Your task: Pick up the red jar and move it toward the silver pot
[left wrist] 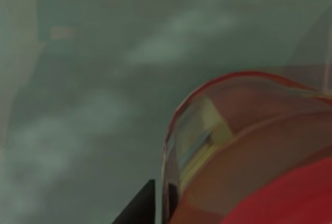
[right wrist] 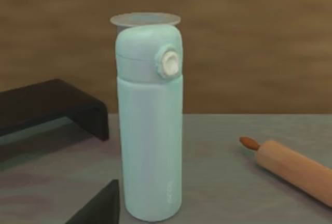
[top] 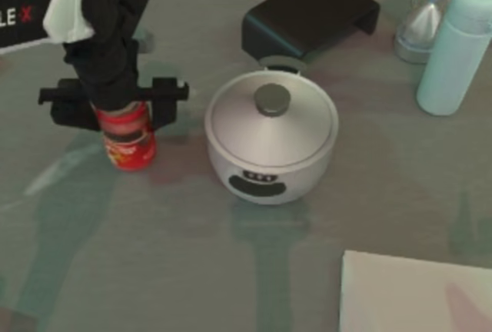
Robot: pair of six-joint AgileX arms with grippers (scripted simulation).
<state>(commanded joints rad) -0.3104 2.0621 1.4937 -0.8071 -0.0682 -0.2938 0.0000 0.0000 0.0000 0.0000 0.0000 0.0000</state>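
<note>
On the grey-green table, the red jar stands just left of the silver pot, and my left gripper sits over its top, jaws apparently closed around it. I'd lift straight, then slide right slowly, stopping short of the pot's wall.

Taking the silver pot as the dial's centre in the top view, the red jar stands at nine o'clock, apart from the pot, with the left gripper directly over its top. A black stand sits at twelve o'clock, just behind the pot. The mint bottle stands at two o'clock near the table's right edge, with an hourglass just beside it toward eleven. A sheet of paper lies at five o'clock. A rolling pin lies near the bottle.
</note>
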